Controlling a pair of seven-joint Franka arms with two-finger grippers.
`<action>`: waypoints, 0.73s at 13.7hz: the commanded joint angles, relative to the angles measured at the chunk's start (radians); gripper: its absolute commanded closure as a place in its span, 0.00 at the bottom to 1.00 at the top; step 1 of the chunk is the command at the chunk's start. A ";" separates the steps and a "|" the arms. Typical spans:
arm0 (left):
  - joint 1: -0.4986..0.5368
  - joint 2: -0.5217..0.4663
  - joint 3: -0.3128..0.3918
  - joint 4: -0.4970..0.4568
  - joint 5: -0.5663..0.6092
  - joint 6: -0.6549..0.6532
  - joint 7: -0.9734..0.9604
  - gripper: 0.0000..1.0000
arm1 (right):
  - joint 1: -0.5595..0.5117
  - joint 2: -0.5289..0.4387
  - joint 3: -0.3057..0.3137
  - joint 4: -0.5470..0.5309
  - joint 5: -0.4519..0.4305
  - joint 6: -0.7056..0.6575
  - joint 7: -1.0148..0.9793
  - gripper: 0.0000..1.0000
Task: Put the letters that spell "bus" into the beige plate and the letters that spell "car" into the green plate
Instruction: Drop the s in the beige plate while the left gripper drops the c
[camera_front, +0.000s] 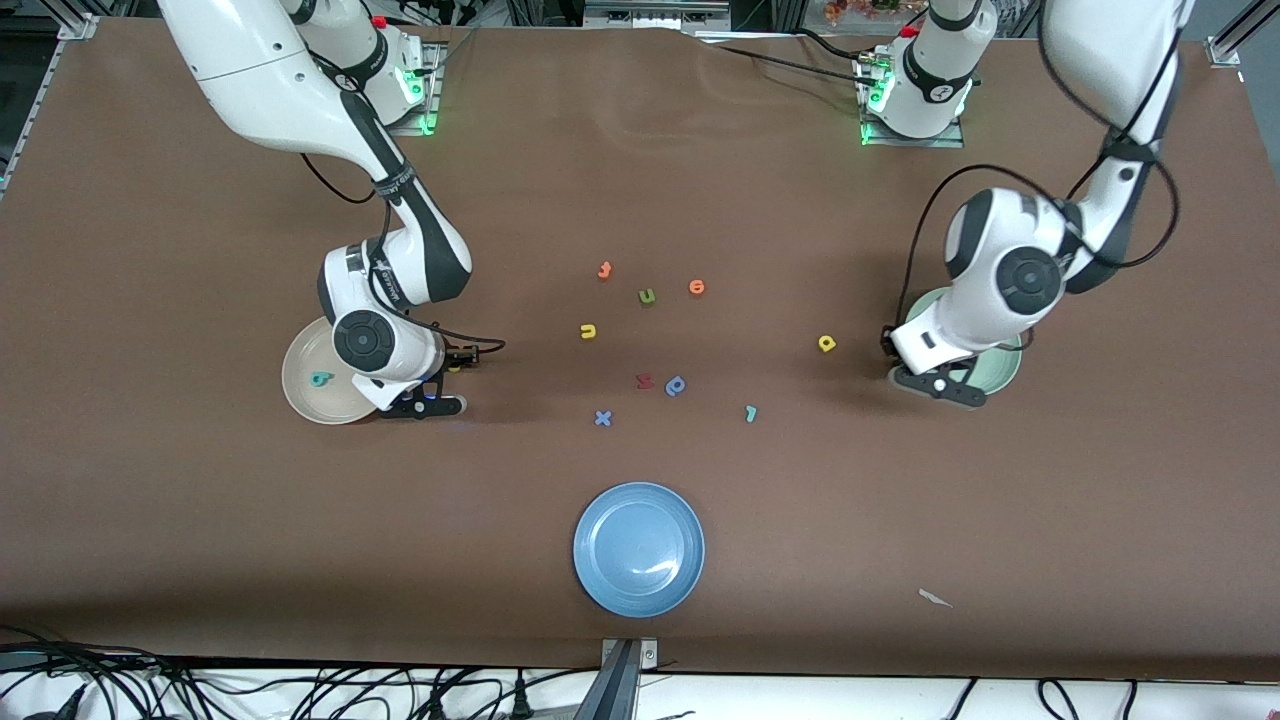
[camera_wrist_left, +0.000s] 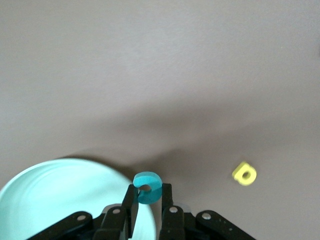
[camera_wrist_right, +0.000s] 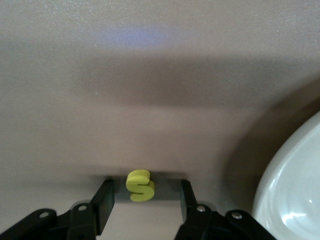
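Observation:
My right gripper (camera_wrist_right: 146, 190) is down at the table beside the beige plate (camera_front: 303, 362), open, with the yellow s (camera_wrist_right: 140, 185) lying between its fingers and a gap on each side. A teal b (camera_front: 321, 379) lies in that plate. My left gripper (camera_wrist_left: 147, 194) is shut on the teal c (camera_wrist_left: 148, 187), held just over the rim of the green plate (camera_wrist_left: 60, 195). The yellow a (camera_front: 826, 343) lies on the table near it. The yellow u (camera_front: 588, 331) and the teal r (camera_front: 750, 413) lie mid-table.
Loose mid-table letters: an orange t (camera_front: 604, 270), a green u (camera_front: 647, 296), an orange round letter (camera_front: 697, 287), a red letter (camera_front: 645, 381), a blue looped letter (camera_front: 676, 385), a blue x (camera_front: 602, 418). A blue plate (camera_front: 638, 548) sits nearest the front camera.

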 joint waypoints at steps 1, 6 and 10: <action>0.050 -0.081 0.010 -0.032 0.022 -0.080 0.107 1.00 | -0.010 -0.012 0.012 -0.021 0.006 0.012 -0.017 0.56; 0.073 -0.085 0.090 -0.116 0.022 -0.089 0.202 0.98 | -0.010 -0.017 0.012 -0.018 0.008 0.006 -0.015 0.85; 0.072 -0.082 0.090 -0.117 0.020 -0.088 0.189 0.66 | -0.010 -0.060 0.007 0.005 0.011 -0.035 0.000 0.92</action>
